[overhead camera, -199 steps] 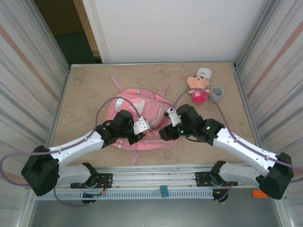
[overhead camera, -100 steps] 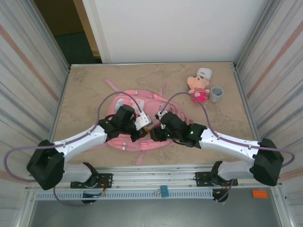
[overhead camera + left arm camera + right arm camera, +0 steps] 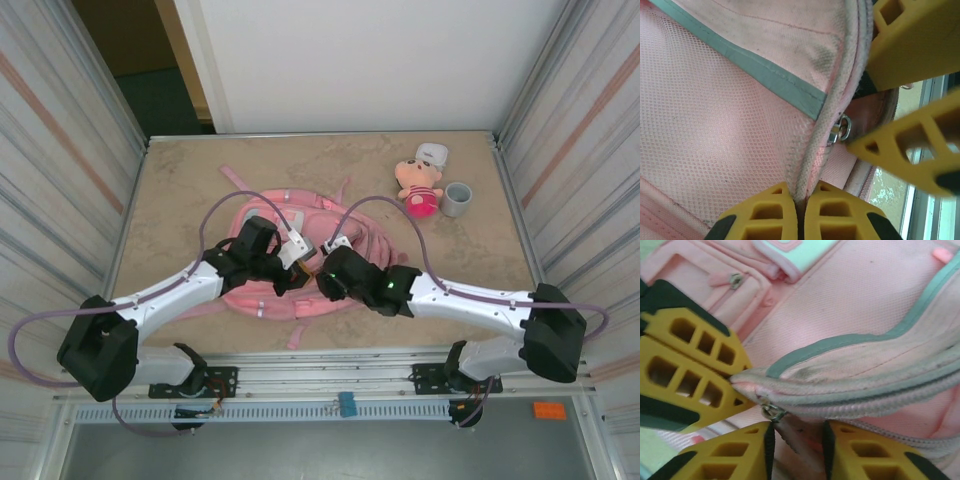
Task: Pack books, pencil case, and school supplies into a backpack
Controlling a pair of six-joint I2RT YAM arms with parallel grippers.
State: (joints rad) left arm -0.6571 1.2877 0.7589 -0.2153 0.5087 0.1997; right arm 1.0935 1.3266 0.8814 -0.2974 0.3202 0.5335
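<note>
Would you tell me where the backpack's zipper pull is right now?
In the left wrist view, the zipper pull sits right of centre on the backpack seam, above the left tool pinching that seam and beside the right tool.

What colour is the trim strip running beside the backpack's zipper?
Muted teal trim strip on the pink backpack; clearest in left wrist view.

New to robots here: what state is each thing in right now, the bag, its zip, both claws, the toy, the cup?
backpack: lying flat, one edge pinched up.
zipper: open along the stretch that shows.
left gripper: shut on the backpack's zipper seam.
right gripper: jaws apart, either side of the zipper pull.
plush doll: untouched, beside the cup.
cup: upright.
</note>
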